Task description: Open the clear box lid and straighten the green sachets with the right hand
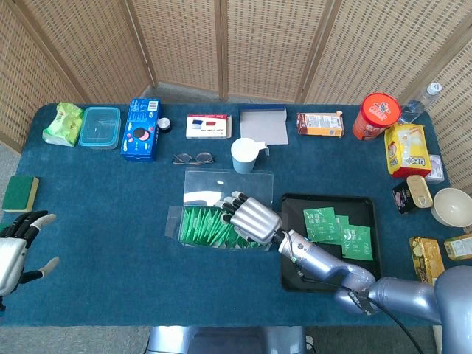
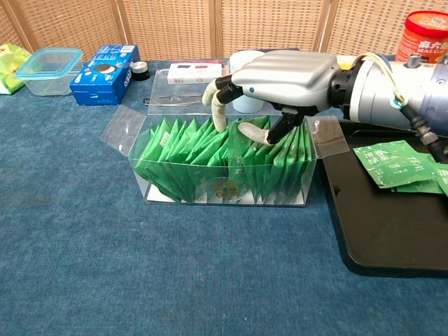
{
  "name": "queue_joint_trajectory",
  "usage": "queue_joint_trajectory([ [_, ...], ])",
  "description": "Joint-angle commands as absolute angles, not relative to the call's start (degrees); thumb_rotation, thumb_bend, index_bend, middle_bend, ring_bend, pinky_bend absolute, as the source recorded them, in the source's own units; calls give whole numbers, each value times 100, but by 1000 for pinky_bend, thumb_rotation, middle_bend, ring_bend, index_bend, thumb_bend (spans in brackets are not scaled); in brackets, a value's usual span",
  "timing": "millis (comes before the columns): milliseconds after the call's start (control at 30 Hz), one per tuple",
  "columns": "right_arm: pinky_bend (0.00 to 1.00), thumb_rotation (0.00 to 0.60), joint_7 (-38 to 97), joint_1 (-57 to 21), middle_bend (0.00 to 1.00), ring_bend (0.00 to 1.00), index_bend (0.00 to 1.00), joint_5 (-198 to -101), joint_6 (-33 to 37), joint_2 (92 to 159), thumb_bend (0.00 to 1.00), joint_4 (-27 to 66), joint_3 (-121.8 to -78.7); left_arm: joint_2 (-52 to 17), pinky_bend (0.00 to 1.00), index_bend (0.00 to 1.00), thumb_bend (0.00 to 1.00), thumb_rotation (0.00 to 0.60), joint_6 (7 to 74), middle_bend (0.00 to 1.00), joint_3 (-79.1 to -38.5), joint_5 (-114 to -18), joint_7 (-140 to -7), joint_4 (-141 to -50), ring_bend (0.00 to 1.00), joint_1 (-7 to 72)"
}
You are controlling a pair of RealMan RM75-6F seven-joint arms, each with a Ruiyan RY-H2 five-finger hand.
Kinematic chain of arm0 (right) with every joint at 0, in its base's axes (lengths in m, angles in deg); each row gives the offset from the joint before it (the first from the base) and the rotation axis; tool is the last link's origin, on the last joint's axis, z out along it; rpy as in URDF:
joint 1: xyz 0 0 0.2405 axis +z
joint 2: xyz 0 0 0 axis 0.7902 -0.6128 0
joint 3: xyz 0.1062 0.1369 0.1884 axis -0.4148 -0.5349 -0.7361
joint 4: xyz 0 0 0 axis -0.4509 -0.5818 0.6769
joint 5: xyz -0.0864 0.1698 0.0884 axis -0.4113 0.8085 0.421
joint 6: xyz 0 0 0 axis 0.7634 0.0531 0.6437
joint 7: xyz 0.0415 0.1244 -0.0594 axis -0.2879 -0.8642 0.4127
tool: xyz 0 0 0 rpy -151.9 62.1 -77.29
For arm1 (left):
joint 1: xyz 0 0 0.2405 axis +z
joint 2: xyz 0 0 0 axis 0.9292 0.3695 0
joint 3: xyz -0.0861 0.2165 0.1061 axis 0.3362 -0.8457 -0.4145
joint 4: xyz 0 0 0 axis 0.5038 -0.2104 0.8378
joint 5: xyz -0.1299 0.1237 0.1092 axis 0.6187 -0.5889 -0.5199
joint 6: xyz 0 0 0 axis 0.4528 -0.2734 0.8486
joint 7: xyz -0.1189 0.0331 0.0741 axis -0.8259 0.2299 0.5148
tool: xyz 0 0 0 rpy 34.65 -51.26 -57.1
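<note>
The clear box (image 2: 175, 192) (image 1: 175, 221) stands mid-table with its lid (image 1: 227, 186) folded back flat behind it. A row of several green sachets (image 2: 189, 157) (image 1: 203, 225) fills it, those on the left leaning, those on the right more upright. My right hand (image 2: 280, 80) (image 1: 251, 219) hovers over the right half of the box, palm down, with curled fingertips (image 2: 221, 119) dipping among the sachet tops; it holds nothing that I can make out. My left hand (image 1: 16, 251) hangs off the table's left edge, fingers apart and empty.
A black tray (image 2: 392, 231) (image 1: 291, 276) with three loose green sachets (image 1: 335, 228) lies right of the box. Behind the box are glasses (image 1: 193, 157) and a pale blue cup (image 1: 245, 155). Snack boxes, a red can (image 1: 380, 114) and containers line the far and right edges.
</note>
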State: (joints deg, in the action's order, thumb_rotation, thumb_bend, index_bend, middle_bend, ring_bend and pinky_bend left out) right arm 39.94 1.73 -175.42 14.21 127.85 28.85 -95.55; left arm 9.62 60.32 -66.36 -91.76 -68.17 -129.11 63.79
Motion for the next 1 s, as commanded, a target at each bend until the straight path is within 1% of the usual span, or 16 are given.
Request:
queue_joint_trajectory([
  [33, 192, 600, 4012, 168, 198, 201, 387, -17533, 1427, 12767, 609, 2917, -9556, 956, 262, 186, 190, 600, 6030, 166, -6639, -9181, -6832, -12906, 133, 6378],
  [300, 192, 600, 4051, 139, 198, 202, 385, -17480, 1413, 12710, 609, 2993, -9582, 952, 262, 181, 190, 600, 6056, 165, -6634, -9202, -6855, -12893, 131, 6383],
  [467, 192, 600, 4062, 124, 202, 209, 402, -17470, 1397, 12718, 609, 2986, -9586, 961, 262, 181, 190, 600, 6057, 165, -6642, -9204, -6850, -12896, 131, 6389],
  [533, 192, 600, 4060, 116, 206, 215, 419, -17473, 1385, 12727, 609, 2980, -9582, 963, 262, 181, 190, 600, 6069, 165, -6638, -9204, -6855, -12897, 131, 6393],
  [800, 192, 600, 4024, 95, 242, 246, 563, -17509, 1347, 12763, 610, 2963, -9564, 948, 262, 181, 190, 600, 6073, 165, -6639, -9205, -6856, -12875, 130, 6397],
  [1000, 196, 600, 3984, 88, 270, 278, 631, -17524, 1321, 12795, 611, 2956, -9571, 938, 262, 181, 190, 600, 6092, 164, -6622, -9205, -6859, -12855, 128, 6395],
])
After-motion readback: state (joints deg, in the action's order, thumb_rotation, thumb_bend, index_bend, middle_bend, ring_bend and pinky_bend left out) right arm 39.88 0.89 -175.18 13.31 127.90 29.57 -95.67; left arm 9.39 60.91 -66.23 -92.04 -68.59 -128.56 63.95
